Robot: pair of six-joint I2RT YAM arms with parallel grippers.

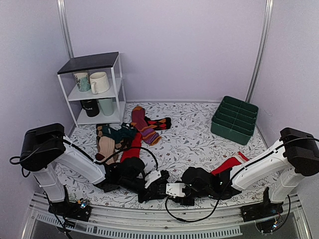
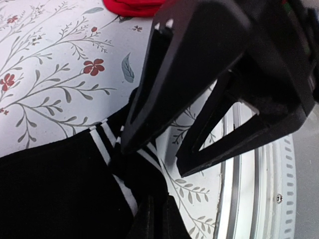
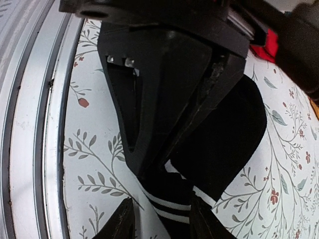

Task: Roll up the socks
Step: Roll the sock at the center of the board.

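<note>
The black socks (image 2: 55, 184) with thin white cuff stripes lie on the flowered cloth at the near edge. My left gripper (image 2: 157, 201) is shut on the bunched striped cuff. In the right wrist view the dark sock body (image 3: 224, 134) spreads to the right and its cuff (image 3: 172, 206) lies between the fingers of my right gripper (image 3: 160, 203). The right finger touches the cuff, while bare cloth shows beside the left finger. The two grippers (image 1: 158, 186) (image 1: 174, 191) meet tip to tip in the top view and hide the socks there.
A red sock (image 1: 229, 163) lies under the right arm and another (image 1: 132, 147) lies behind the left gripper. Further back are a sock pile (image 1: 112, 137), a purple-orange striped sock (image 1: 143, 124), a green bin (image 1: 234, 119) and a white shelf (image 1: 94, 89) with mugs. A metal rail (image 1: 149, 224) runs along the near edge.
</note>
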